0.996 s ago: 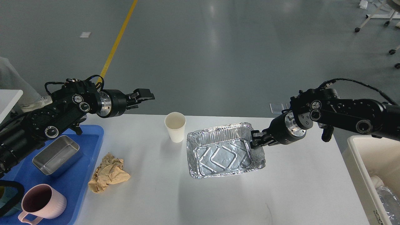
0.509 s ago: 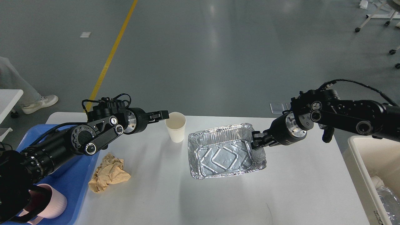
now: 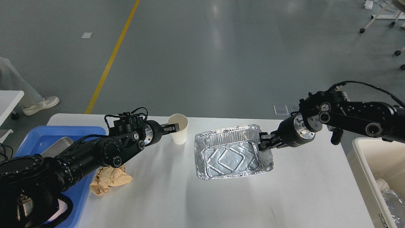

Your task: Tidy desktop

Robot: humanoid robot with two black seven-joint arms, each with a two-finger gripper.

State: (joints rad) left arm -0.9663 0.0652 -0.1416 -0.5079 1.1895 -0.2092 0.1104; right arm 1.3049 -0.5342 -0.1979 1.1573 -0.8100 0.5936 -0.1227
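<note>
The white desktop (image 3: 221, 202) carries a white paper cup (image 3: 179, 133), a foil tray (image 3: 232, 152) and a crumpled brown paper (image 3: 109, 181). My left gripper (image 3: 172, 128) reaches in from the left and its tips reach over the cup's left rim, at its mouth; its fingers are dark and cannot be told apart. My right gripper (image 3: 263, 144) is shut on the foil tray's right rim. The tray looks tilted and slightly raised at that side.
A blue tray (image 3: 38, 139) lies at the desktop's left edge, holding a steel container (image 3: 60, 144) mostly hidden by my left arm. A cream-white bin (image 3: 364, 155) stands off the right edge with a plastic bottle (image 3: 392, 199) inside.
My left arm has swung down and to the right, from above the blue tray to the paper cup. My right gripper has pulled the foil tray a little to the right.
</note>
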